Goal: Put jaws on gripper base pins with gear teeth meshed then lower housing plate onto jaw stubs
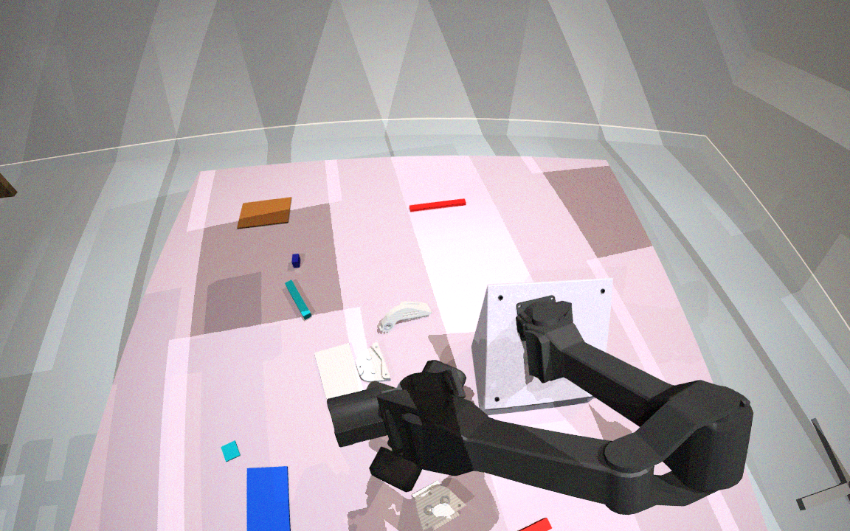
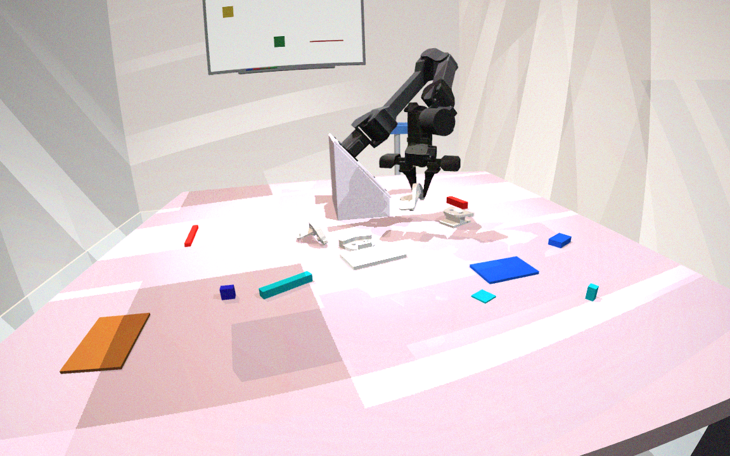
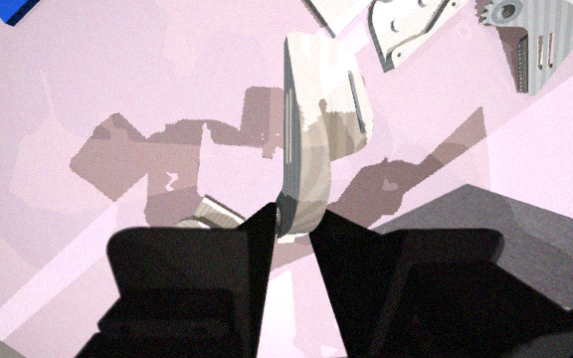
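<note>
My gripper [image 2: 417, 191] [image 3: 290, 209] is shut on one pale curved jaw [image 2: 410, 201] [image 3: 311, 149], held above the table. It hangs beside the mounting wedge; in the top view the arm hides it. The other jaw [image 1: 406, 313] [image 2: 315, 234] [image 3: 557, 35] lies on the table, its gear hub showing in the wrist view. A low white part [image 1: 375, 371] [image 3: 411, 20] with two round studs looks like the gripper base. A raised pale part [image 1: 425, 505] [image 2: 458, 213] with two ringed holes looks like the housing plate. No jaw sits on the studs.
A cream slab [image 1: 336, 369] [image 2: 373, 259] lies against or close to the studded part. The arm's wedge mount [image 1: 507, 369] [image 2: 359, 192] stands nearby. A red block [image 2: 457, 202] is behind the ringed part. A blue plate [image 1: 267, 498] [image 2: 504, 269] and a teal bar [image 1: 297, 299] [image 2: 285, 285] lie farther out.
</note>
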Robot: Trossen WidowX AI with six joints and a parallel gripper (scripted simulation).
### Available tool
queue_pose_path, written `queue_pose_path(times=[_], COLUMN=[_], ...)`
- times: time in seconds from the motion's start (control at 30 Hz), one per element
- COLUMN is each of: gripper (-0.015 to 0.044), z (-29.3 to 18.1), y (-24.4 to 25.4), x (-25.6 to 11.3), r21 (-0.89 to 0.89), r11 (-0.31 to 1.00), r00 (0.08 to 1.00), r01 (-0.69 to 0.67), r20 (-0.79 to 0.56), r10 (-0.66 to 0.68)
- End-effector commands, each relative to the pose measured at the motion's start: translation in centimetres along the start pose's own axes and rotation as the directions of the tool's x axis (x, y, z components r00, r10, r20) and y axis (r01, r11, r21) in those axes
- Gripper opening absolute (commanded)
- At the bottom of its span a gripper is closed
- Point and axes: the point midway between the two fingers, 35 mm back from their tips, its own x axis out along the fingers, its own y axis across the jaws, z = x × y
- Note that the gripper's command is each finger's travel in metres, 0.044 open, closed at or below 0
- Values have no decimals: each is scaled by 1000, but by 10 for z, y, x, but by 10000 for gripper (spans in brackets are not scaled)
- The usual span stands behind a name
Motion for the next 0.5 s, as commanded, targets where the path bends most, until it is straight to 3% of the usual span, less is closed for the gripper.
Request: queue_pose_path(times=[0.0, 0.17, 0.47], gripper=[37, 37, 37], z=[-3, -5, -4], y=[1, 2, 2], x=[-1, -1, 6], r21=[91, 193, 196], r11=[996, 981, 981], r00=[1000, 1000, 1000], r01=[1, 0, 2], r20=[4, 4, 5], r10=[-1, -1, -3])
